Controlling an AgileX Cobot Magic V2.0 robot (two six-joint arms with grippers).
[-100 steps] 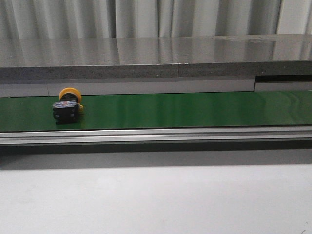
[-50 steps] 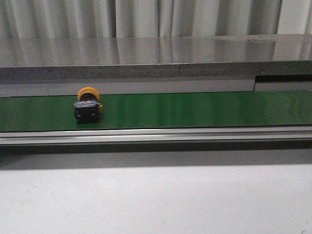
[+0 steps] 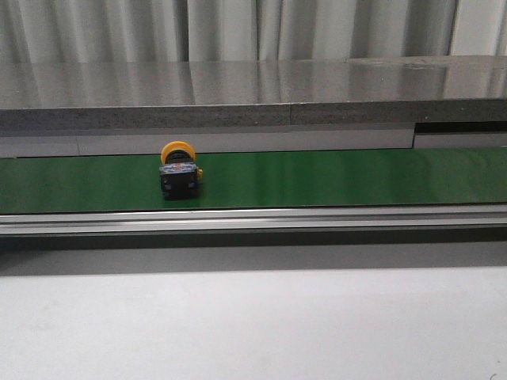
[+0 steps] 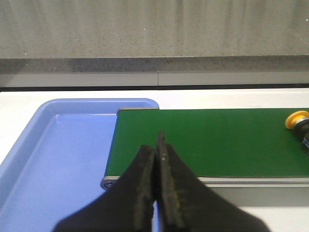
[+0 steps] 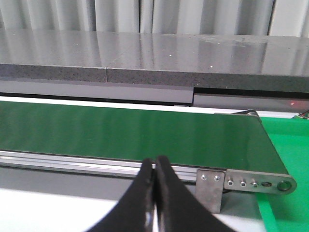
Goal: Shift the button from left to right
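The button [image 3: 179,171], yellow-orange cap on a black body, lies on the green conveyor belt [image 3: 333,178] in the left third of the front view. Part of it also shows at the edge of the left wrist view [image 4: 299,123]. My left gripper [image 4: 156,150] is shut and empty, hovering over the belt's left end, well apart from the button. My right gripper [image 5: 155,166] is shut and empty, over the belt's front rail near its right end. Neither gripper shows in the front view.
A blue tray [image 4: 58,150] sits at the belt's left end. A green surface [image 5: 289,145] lies past the belt's right end. A grey stone ledge [image 3: 253,95] runs behind the belt, a metal rail [image 3: 253,220] in front.
The button has travelled rightward along the belt, from near the far left toward the centre. Neither gripper is seen moving.
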